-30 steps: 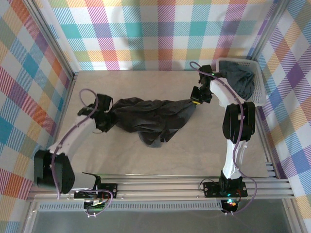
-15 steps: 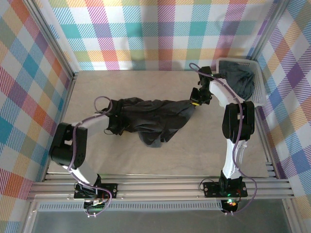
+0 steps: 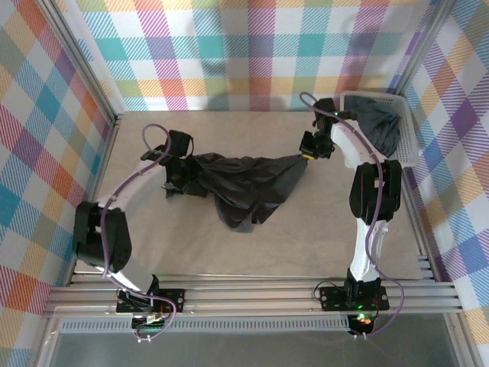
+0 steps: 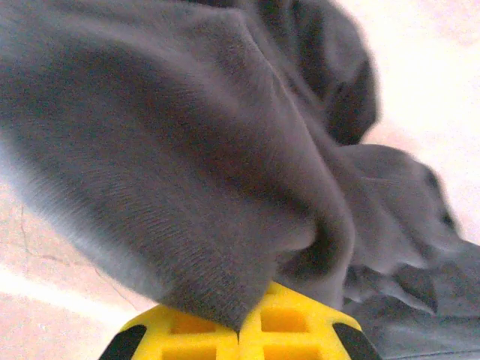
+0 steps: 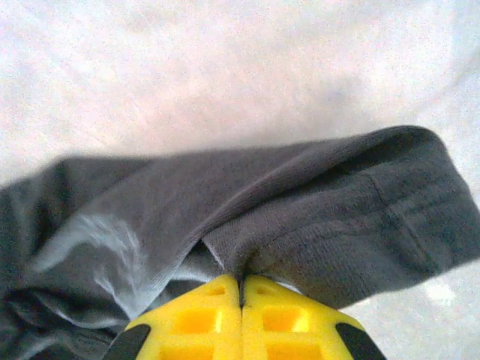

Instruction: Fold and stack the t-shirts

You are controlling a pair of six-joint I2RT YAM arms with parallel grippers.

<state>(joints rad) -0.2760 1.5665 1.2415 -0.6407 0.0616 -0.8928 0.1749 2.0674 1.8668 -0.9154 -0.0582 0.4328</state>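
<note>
**Left arm swings round and clamps the shirt's left end**

Over the last second the left arm has swung its elbow away from the near edge. The left gripper [image 3: 176, 176] has shut on the cloth and carried that end slightly towards the back wall. The right gripper [image 3: 307, 150] has barely shifted.

Top view: the dark t-shirt [image 3: 244, 187] lies bunched across the middle of the table [image 3: 229, 252], strung between the two grippers with a loose lobe sagging towards the near edge. A second t-shirt [image 3: 378, 126] sits heaped in the white basket [image 3: 406, 149] at the right.

Left wrist: the yellow fingers [image 4: 187, 334] meet with a thick fold of grey knit pinched between them.

Right wrist: the jaws are closed tight on a hemmed edge of the t-shirt [image 5: 315, 217], just above the bare table.

The cloth looks light, limp and wrinkly, so it will probably sag wherever it is unsupported. Grips at hems or shoulder seams, pulled apart, should flatten it best.
</note>
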